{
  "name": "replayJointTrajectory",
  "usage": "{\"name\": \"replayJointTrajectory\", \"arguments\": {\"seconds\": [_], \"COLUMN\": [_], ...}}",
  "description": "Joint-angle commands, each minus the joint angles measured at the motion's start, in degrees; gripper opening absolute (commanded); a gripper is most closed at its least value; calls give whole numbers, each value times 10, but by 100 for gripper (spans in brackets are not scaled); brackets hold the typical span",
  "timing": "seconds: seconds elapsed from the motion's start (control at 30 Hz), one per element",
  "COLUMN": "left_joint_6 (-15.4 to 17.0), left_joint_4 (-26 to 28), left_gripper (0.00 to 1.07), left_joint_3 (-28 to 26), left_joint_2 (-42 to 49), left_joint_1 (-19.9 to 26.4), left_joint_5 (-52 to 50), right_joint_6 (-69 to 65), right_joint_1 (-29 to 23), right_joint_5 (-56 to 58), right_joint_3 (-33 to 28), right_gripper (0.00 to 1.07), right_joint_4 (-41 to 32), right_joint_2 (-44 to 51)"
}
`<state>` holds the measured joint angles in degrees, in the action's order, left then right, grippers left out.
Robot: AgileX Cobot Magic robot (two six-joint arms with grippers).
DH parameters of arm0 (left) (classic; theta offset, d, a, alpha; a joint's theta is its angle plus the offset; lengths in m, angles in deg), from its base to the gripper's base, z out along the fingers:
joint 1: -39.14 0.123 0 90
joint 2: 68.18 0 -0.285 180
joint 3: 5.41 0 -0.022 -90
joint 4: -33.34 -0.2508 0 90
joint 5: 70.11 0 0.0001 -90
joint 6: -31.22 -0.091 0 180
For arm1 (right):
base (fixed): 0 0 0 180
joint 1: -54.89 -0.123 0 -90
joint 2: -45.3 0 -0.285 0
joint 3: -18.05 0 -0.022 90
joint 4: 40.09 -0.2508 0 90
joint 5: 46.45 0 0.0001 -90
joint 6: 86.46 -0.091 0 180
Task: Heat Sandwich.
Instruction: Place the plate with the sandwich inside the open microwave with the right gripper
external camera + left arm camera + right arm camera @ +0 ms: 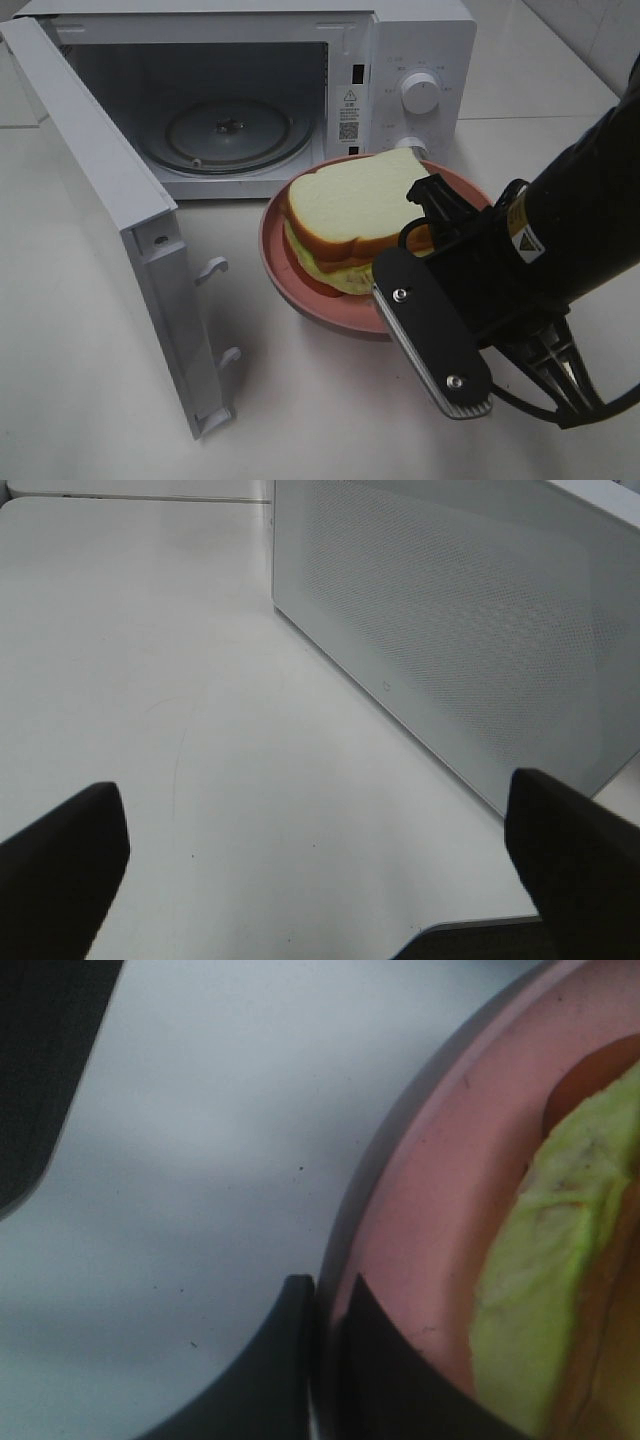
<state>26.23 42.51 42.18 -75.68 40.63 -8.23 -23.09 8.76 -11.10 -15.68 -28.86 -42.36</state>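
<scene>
The sandwich [350, 205], thick white bread with a tan crust and a pale green and orange filling, lies on a round pink plate [272, 245] in front of the open microwave [420, 60]. My right gripper [400, 325] comes in from the right over the plate's near right edge. In the right wrist view the right gripper [325, 1310] is shut, its two fingers pinching the plate's rim [420, 1260], with the green filling [540, 1290] close by. My left gripper [320, 870] is open and empty over bare table beside the door's outer face [450, 630].
The microwave door [110, 220] stands swung out to the left of the plate, its latch hooks [212, 268] pointing toward it. The glass turntable [230, 130] inside carries nothing. Two knobs [420, 92] sit on the right-hand panel.
</scene>
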Motion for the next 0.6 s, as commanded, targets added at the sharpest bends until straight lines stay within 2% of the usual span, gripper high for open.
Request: {"name": "replayJointTrajectory", "arguments": {"seconds": [0.03,0.3,0.6], "left_joint_6": [1,1,1], "left_joint_4": [7,7,7], "left_gripper": [97,97,97], "left_joint_3": [2,2,2], "left_joint_2": [10,10,10], "left_joint_1": [-2,-2,-2], "left_joint_5": [-6,-6,-6], "right_joint_6": [144,233,327], "right_joint_1": [33,79,81], "right_joint_5": [-30,-29,-9], "right_joint_3": [-1,-1,-1], "right_gripper": [0,0,0], "right_joint_4": [-76,-112,-127], "right_joint_2": [6,6,6]}}
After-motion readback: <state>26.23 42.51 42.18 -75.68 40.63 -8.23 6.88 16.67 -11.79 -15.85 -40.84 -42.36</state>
